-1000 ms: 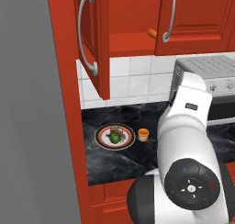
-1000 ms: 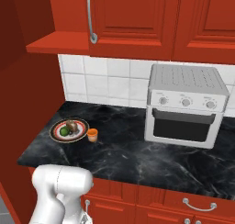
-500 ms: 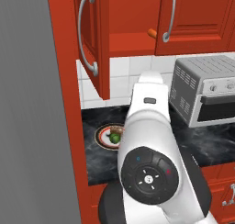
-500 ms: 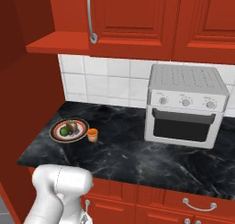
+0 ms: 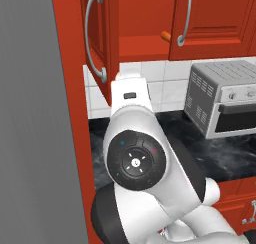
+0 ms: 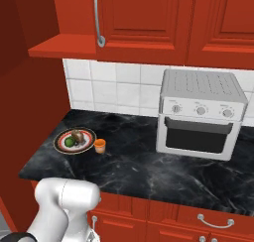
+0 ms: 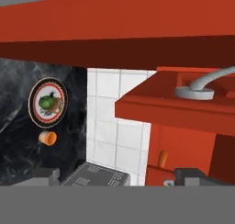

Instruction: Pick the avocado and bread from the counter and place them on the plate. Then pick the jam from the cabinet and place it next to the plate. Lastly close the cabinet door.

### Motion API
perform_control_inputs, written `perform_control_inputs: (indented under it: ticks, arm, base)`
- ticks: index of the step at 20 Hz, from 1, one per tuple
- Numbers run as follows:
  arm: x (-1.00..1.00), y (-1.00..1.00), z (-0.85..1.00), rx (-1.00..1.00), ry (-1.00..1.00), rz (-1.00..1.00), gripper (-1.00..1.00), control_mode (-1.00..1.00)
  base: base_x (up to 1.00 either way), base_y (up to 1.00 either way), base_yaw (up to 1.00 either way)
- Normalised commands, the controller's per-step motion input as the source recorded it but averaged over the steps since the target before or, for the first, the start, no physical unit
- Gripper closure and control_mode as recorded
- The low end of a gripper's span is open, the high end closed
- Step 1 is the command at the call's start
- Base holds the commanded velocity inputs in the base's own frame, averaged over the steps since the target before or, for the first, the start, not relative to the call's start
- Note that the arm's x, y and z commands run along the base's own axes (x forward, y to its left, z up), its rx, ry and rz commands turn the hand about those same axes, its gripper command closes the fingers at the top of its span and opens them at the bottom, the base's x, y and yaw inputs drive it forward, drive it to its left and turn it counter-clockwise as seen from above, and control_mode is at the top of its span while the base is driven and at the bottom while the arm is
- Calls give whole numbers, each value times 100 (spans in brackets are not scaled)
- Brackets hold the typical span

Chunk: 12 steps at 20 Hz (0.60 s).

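Note:
The plate (image 6: 75,140) lies on the black counter (image 6: 149,171) at its left end, with the avocado (image 6: 69,142) and the bread (image 6: 77,136) on it. The small orange jam (image 6: 100,146) stands just right of the plate, apart from it. In the hand view, which is rolled, the plate (image 7: 47,103), avocado (image 7: 45,101), bread (image 7: 56,107) and jam (image 7: 47,138) lie far off at the left. My gripper (image 7: 119,177) is open and holds nothing, up near the open cabinet door (image 7: 174,108) and its silver handle (image 7: 206,85). The door (image 5: 107,38) stands swung out above the arm.
A silver toaster oven (image 6: 201,114) stands on the counter to the right. An elongated orange item (image 5: 165,36) lies inside the cabinet. The tall grey side wall (image 5: 35,138) closes the left. Red drawers (image 6: 198,221) run below the counter.
My arm has swung left and up toward the open cabinet door, now covering the plate in the left base view. Plate, food and jam have not moved.

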Motion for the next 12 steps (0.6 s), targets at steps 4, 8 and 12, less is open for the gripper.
perform_control_inputs:
  ticks: [4, 8, 12]
  arm:
    - [39, 14, -14, -7, 8, 16, -100, -100]
    - [10, 28, -17, -11, 2, 13, -100, -100]
    - [1, 34, -13, -13, 0, 12, -100, -100]
  base:
    - [0, 0, 0]
    - [0, 0, 0]
    - [0, 0, 0]
